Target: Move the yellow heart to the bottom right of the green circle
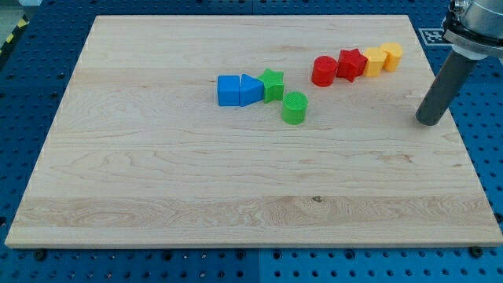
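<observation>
Tip (429, 120) down at the wooden table's (236, 189) right edge, well apart from every block; no fingers on the rod, so nothing clenched or grasped. Yellow heart (391, 55) at the view's top right, ending a touching row: red cylinder (324, 71), red star (351, 64), yellow block (375, 60). Green circle (294, 108) near centre, just below green star (272, 83). Blue cube (229, 90) and blue triangle (251, 90) pressed together left of the star.

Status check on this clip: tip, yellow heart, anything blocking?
My tip at the board's right edge, clear of all blocks. Yellow heart untouched in the top-right row, far from green circle. Red star and red cylinder lie between.
</observation>
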You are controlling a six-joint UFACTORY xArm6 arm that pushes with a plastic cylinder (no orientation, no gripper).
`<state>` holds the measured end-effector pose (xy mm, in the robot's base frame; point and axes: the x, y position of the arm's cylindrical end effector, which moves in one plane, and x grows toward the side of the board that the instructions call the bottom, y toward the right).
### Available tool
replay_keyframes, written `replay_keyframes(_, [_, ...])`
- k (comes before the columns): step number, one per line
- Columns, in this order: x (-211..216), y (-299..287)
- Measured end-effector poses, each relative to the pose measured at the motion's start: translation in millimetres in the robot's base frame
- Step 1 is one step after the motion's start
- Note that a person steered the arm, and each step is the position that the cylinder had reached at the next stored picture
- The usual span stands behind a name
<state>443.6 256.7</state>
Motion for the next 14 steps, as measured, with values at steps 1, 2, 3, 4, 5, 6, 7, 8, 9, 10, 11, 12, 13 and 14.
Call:
replay_keyframes(1, [-8, 14])
replay_keyframes(2, [-32, 15])
replay_keyframes(3, [-72, 24])
replay_keyframes(4, [-87, 41])
replay_keyframes(5, [-97, 41])
replay_keyframes(6, [-135, 33])
replay_keyframes(7, [-165, 18])
replay_keyframes(8, [-169, -26])
replay_keyframes(9, [-164, -36])
replay_keyframes(10, [-147, -22])
replay_keyframes(11, [-139, -22])
replay_keyframes(12, [-117, -22])
replay_keyframes(13, [-106, -21])
replay_keyframes(14, [-106, -11])
